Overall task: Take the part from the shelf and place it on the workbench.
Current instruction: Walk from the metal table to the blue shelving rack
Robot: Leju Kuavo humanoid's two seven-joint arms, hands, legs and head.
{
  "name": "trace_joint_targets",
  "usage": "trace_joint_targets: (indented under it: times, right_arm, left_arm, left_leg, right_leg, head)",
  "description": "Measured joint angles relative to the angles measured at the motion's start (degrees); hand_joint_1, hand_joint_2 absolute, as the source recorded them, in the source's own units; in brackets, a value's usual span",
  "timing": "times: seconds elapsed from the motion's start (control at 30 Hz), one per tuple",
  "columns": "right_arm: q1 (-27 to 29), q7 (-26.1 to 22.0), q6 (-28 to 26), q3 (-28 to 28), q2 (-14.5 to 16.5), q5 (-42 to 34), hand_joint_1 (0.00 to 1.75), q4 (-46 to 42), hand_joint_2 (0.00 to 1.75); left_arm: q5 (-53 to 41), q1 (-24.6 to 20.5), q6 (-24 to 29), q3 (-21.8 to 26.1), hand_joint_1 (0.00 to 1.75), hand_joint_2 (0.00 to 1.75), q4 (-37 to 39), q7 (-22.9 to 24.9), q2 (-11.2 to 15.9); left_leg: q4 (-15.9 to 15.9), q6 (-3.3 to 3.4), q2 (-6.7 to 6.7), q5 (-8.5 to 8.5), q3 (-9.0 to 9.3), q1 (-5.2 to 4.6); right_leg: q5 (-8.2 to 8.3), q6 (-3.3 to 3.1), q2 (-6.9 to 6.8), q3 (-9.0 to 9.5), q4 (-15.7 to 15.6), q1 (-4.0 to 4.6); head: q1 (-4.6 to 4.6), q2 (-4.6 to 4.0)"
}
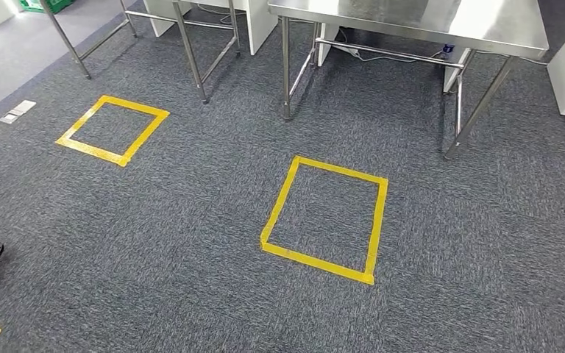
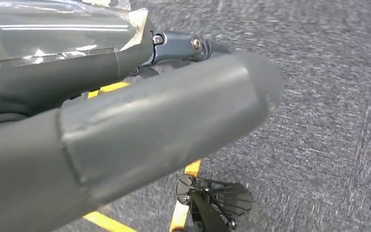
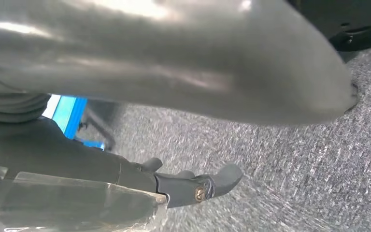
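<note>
Carpet [image 1: 191,220] takes up most of the head view: a short, mottled grey-blue pile, matt and slightly rough, marked by a yellow tape square [image 1: 316,259] near the middle and a second tape square [image 1: 92,151] further to the left. Beyond the squares stands a steel table [image 1: 441,22] with a smooth, brushed, reflective top on thin tubular legs, and it is probably the workbench. The legs of a lighter steel frame [image 1: 191,51] stand beside it. The frames give no sign of where the part or its shelf is, so how it will handle is a guess. A workshop part is likely rigid, and may be hard-surfaced and a little slick. A sensible plan is to grip it across its broadest firm section, close to its middle so it does not tip, with the thumb set against the fingers, and to treat it as heavier than it looks until lifted. The left hand [image 2: 140,125] hangs over the carpet holding nothing. Its thick, matt grey, rounded thumb lies apart from the darker metal-jointed fingers [image 2: 178,46], and a glossy clear film [image 2: 53,29] wraps the wrist cover. The right hand [image 3: 174,72] is also empty and spread, with its smooth grey thumb well apart from the dark, gently bent fingers [image 3: 198,188]. A blue object [image 3: 70,113], too blurred to identify, stands on the floor beyond the right hand. On a steel top that smooth, the part could slide if set down at a tilt.
</note>
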Motion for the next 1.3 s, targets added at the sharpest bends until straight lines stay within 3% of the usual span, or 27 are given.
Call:
trace_joint_targets:
  times: [0.07,0.13,0.17,0.2,0.23,0.3,0.37,0.43,0.47,0.53,0.6,0.67,0.7,0.77,0.8,0.83,0.9,0.97,1.03,1.1,1.17,1.2,1.23,1.27,1.3]
  right_arm:
    - [0.14,0.02,-0.07,0.42,0.25,0.49,0.00,0.01,0.00]
    - [0.34,-0.13,-0.24,0.83,0.51,0.89,0.00,0.02,0.00]
    - [0.35,-0.22,-0.32,1.07,0.65,1.04,0.00,0.02,0.00]
    - [0.28,-0.30,-0.38,1.32,0.79,1.14,0.00,0.02,0.00]
    - [0.13,-0.34,-0.41,1.54,0.93,1.19,0.00,0.03,0.00]
    - [-0.23,-0.34,-0.36,1.80,1.09,1.16,0.00,0.05,0.00]
    - [-0.53,-0.34,-0.22,1.90,0.99,1.10,0.00,0.06,0.00]
    - [-0.81,-0.34,-0.12,1.97,0.73,1.08,0.00,0.06,0.00]
    - [-0.92,-0.34,-0.08,2.01,0.58,1.07,0.00,0.06,0.00]
    - [-0.96,-0.33,0.01,2.09,0.37,1.02,0.00,0.07,0.00]
    - [-0.77,-0.33,0.10,2.15,0.21,0.97,0.00,0.08,0.00]
    - [-0.55,-0.32,0.13,2.20,0.02,0.94,0.00,0.08,0.00]
    - [-0.48,-0.32,0.13,2.24,-0.12,0.94,0.00,0.08,0.00]
    - [-0.42,-0.32,0.23,2.34,-0.51,1.01,0.00,0.08,0.00]
    - [-0.38,-0.32,0.32,2.39,-0.69,1.06,0.00,0.08,0.00]
    - [-0.31,-0.31,0.40,2.44,-0.86,1.10,0.00,0.08,0.00]
    - [-0.20,-0.22,0.45,2.48,-1.06,0.93,0.00,0.08,0.00]
    - [-0.21,-0.12,0.41,2.48,-1.14,0.50,0.00,0.08,0.00]
    - [-0.14,-0.19,0.38,2.47,-1.10,0.09,0.00,0.08,0.00]
    - [0.14,-0.31,0.34,2.46,-1.00,-0.22,0.00,0.08,0.00]
    - [0.37,-0.32,0.23,2.46,-0.95,-0.48,0.00,0.08,0.00]
    - [0.37,-0.32,0.17,2.46,-0.94,-0.56,0.00,0.08,0.00]
    - [0.31,-0.32,0.13,2.46,-0.94,-0.60,0.00,0.08,0.00]
    - [0.21,-0.32,0.09,2.46,-0.94,-0.58,0.00,0.08,0.00]
    - [0.08,-0.30,0.05,2.46,-0.95,-0.52,0.00,0.08,0.00]
  left_arm:
    - [0.56,-0.11,0.43,0.45,0.00,0.00,-0.01,-0.41,0.06]
    - [1.12,-0.17,0.90,0.98,0.00,0.00,-0.01,-0.66,0.11]
    - [1.42,-0.08,1.12,1.31,0.00,0.00,-0.01,-0.72,0.13]
    - [1.71,0.03,1.35,1.67,0.00,0.00,-0.01,-0.74,0.15]
    - [1.98,0.13,1.52,2.03,0.00,0.00,-0.01,-0.74,0.19]
    - [2.36,0.11,1.70,2.63,0.00,0.00,-0.01,-0.74,0.29]
    - [2.54,-0.12,1.71,3.07,0.00,0.00,-0.02,-0.74,0.39]
    - [2.74,-0.15,1.71,3.49,0.00,0.00,-0.03,-0.74,0.45]
    - [2.83,-0.03,1.71,3.69,0.00,0.00,-0.03,-0.73,0.46]
    - [2.90,0.08,1.71,3.91,0.00,0.00,-0.03,-0.70,0.49]
    - [2.96,-0.11,1.66,3.98,0.00,0.00,-0.03,-0.69,0.49]
    - [3.20,-0.19,1.40,4.22,0.00,0.00,-0.03,-0.66,0.50]
    - [3.39,-0.12,1.24,4.43,0.00,0.00,-0.03,-0.57,0.49]
    - [3.85,0.03,1.09,4.83,0.00,0.00,-0.02,-0.10,0.37]
    - [4.03,0.06,1.21,5.03,0.00,0.00,-0.01,0.25,0.29]
    - [4.19,0.06,1.41,5.24,0.00,0.00,-0.02,0.60,0.23]
    - [4.42,0.12,1.98,5.74,0.00,0.00,-0.02,1.11,0.19]
    - [4.41,0.46,2.22,6.10,0.00,0.00,-0.01,1.23,0.17]
    - [4.34,0.67,2.12,6.28,0.00,0.00,-0.02,0.64,0.19]
    - [4.58,0.34,1.80,6.47,0.00,0.00,-0.04,-0.49,0.25]
    - [4.87,0.02,1.43,6.74,0.00,0.00,-0.05,-1.20,0.29]
    - [4.95,0.01,1.33,6.86,0.00,0.00,-0.05,-1.28,0.28]
    - [5.01,0.03,1.27,6.97,0.00,0.00,-0.05,-1.27,0.28]
    - [5.04,0.03,1.26,7.07,0.00,0.00,-0.05,-1.18,0.29]
    - [5.07,-0.06,1.29,7.14,0.00,0.00,-0.05,-1.01,0.27]
  left_leg:
    - [5.79,-0.45,3.25,-3.51,-2.60,0.02]
    - [13.08,-0.82,4.44,-6.76,-6.00,0.14]
    - [14.80,-0.92,4.63,-7.03,-6.79,0.21]
    - [14.28,-0.94,4.81,-6.21,-6.45,0.28]
    - [11.64,-0.87,5.17,-4.58,-4.98,0.33]
    - [3.82,-0.59,7.36,-1.34,-0.69,0.17]
    - [-0.51,-0.15,8.90,-0.32,1.42,-0.24]
    - [-1.08,0.52,7.92,-0.24,1.26,-0.63]
    - [-1.34,0.94,7.27,0.04,1.25,-0.63]
    - [-1.91,1.82,5.99,0.70,1.27,-0.43]
    - [-2.05,2.32,4.63,1.08,1.01,-0.30]
    - [-2.00,2.46,3.00,1.23,0.81,-0.31]
    - [-1.97,2.45,2.17,1.27,0.79,-0.30]
    - [-1.89,2.26,0.56,1.35,0.84,-0.25]
    - [-1.70,2.03,-0.18,1.35,0.75,-0.33]
    - [-1.50,1.72,-0.91,1.31,0.60,-0.40]
    - [-1.24,1.02,-2.09,1.29,0.26,-0.48]
    - [-1.11,0.39,-2.53,1.36,-0.06,-0.21]
    - [1.31,-0.13,0.31,-0.24,-1.27,-0.09]
    - [7.93,-0.60,3.77,-4.07,-4.33,-0.01]
    - [14.48,-1.02,4.59,-6.72,-7.46,0.24]
    - [15.35,-1.12,4.73,-6.56,-7.85,0.35]
    - [14.01,-1.15,4.96,-5.42,-7.10,0.45]
    - [10.84,-1.10,5.57,-3.70,-5.36,0.52]
    - [6.81,-0.97,6.99,-2.09,-3.10,0.51]
  right_leg:
    - [0.08,-0.66,-1.32,-0.07,-0.06,0.10]
    - [-0.02,-1.00,-2.87,-0.16,-0.06,0.38]
    - [-0.07,-1.05,-3.61,-0.21,-0.05,0.46]
    - [-0.12,-1.10,-4.30,-0.24,-0.05,0.49]
    - [-0.18,-1.15,-4.95,-0.24,-0.05,0.50]
    - [-0.41,-1.03,-6.10,-0.03,0.01,0.76]
    - [-0.70,-0.58,-7.16,0.14,0.03,1.14]
    - [-0.79,-0.02,-8.37,0.33,-0.08,1.33]
    - [-0.97,0.28,-8.21,0.35,0.13,1.26]
    - [-2.78,0.47,-5.60,-0.86,3.01,1.10]
    - [-6.13,0.08,-2.38,-4.14,10.10,0.79]
    - [-7.94,0.19,-1.46,-7.07,16.06,0.62]
    - [-7.54,0.59,-1.30,-7.28,16.31,0.57]
    - [-4.56,1.69,-0.45,-4.79,10.58,0.25]
    - [-2.92,2.11,0.82,-3.11,6.45,0.05]
    - [-1.64,2.16,1.86,-1.85,3.22,-0.12]
    - [-0.68,1.60,2.88,-1.01,0.60,-0.03]
    - [-0.38,0.72,1.72,-0.68,0.49,-0.05]
    - [-0.06,-0.12,0.44,-0.37,0.31,-0.20]
    - [-0.02,-0.80,-1.14,-0.39,0.28,0.06]
    - [-0.14,-1.13,-2.88,-0.44,0.30,0.31]
    - [-0.20,-1.19,-3.64,-0.46,0.30,0.36]
    - [-0.26,-1.20,-4.29,-0.41,0.30,0.38]
    - [-0.32,-1.17,-4.89,-0.33,0.30,0.39]
    - [-0.45,-1.05,-5.43,-0.18,0.31,0.50]
  head:
    - [-0.31,0.00]
    - [-0.45,0.00]
    - [-0.45,0.00]
    - [-0.45,0.00]
    - [-0.46,0.00]
    - [-0.48,0.00]
    - [-0.33,0.00]
    - [-0.14,0.00]
    - [-0.12,0.00]
    - [-0.06,0.00]
    - [0.02,0.00]
    - [0.02,0.00]
    - [0.06,0.00]
    - [0.06,0.00]
    - [0.11,0.00]
    - [0.06,0.00]
    - [0.03,0.00]
    - [-0.02,0.00]
    - [-0.17,0.00]
    - [-0.33,0.00]
    - [-0.37,0.00]
    - [-0.39,0.00]
    - [-0.40,0.00]
    - [-0.39,0.00]
    - [-0.42,0.00]
